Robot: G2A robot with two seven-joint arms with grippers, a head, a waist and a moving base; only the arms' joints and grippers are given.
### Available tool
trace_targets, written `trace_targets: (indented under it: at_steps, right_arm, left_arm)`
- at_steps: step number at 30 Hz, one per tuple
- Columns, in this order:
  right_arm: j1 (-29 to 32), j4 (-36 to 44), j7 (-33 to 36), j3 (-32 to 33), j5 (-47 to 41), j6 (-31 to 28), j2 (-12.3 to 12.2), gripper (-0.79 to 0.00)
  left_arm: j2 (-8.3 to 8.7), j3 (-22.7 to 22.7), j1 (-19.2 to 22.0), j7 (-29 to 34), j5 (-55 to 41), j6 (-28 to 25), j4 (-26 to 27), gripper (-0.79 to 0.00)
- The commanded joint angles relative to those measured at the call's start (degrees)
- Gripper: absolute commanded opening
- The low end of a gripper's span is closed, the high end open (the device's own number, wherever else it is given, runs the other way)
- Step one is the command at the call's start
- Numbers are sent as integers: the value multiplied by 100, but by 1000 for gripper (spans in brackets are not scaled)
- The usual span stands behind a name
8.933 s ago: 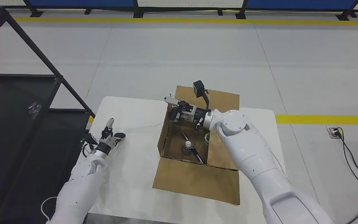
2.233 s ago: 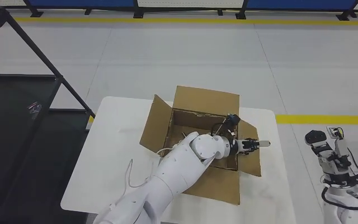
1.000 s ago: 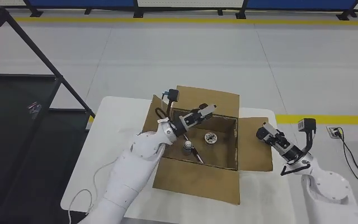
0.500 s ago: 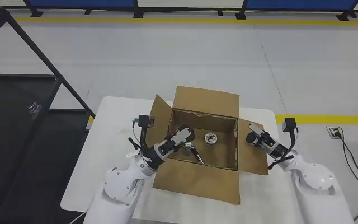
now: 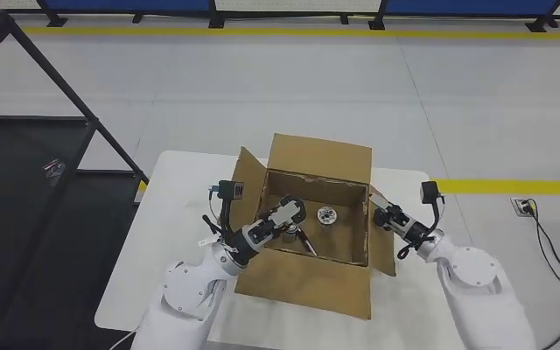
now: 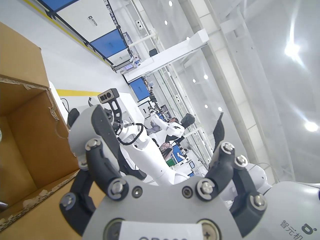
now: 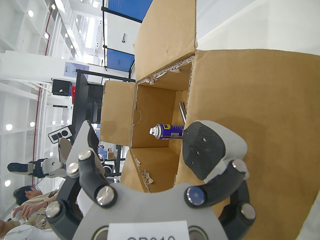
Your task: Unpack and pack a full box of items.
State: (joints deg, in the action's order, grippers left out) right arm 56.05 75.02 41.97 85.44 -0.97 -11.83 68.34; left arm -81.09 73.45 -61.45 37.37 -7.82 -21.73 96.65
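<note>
We judge the box (image 5: pixel 319 157), can (image 7: pixel 167 131) inside, is being opened: our left gripper (image 5: pixel 289 210) at its left wall and right gripper (image 5: pixel 382 214) above the right flap (image 7: pixel 250 101) gape empty, so next we keep flaps outward.

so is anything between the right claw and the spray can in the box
Yes. The near side wall of the box stands right in front of the right claw and hides part of the spray can behind its edge. From above, that wall is visible between them.
</note>
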Motion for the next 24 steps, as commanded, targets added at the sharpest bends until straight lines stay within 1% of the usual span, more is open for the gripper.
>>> trace_targets:
  at_steps: [1,4,7,16,21,24]
  right_arm:
    - [-19,5,-101,-33,10,-28,2,0]
    - [-30,38,-273,-30,50,-23,-4,0]
    - [-10,92,-280,10,23,1,-22,0]
    - [0,90,-839,39,392,498,-53,0]
    - [-66,73,-919,-135,526,701,-41,0]
    - [-124,37,-922,-238,469,677,-25,0]
  left_arm:
    - [0,0,0,0,0,0,0,0]
    - [0,0,0,0,0,0,0,0]
    - [0,0,0,0,0,0,0,0]
    - [0,0,0,0,0,0,0,0]
    - [0,0,0,0,0,0,0,0]
    - [0,0,0,0,0,0,0,0]
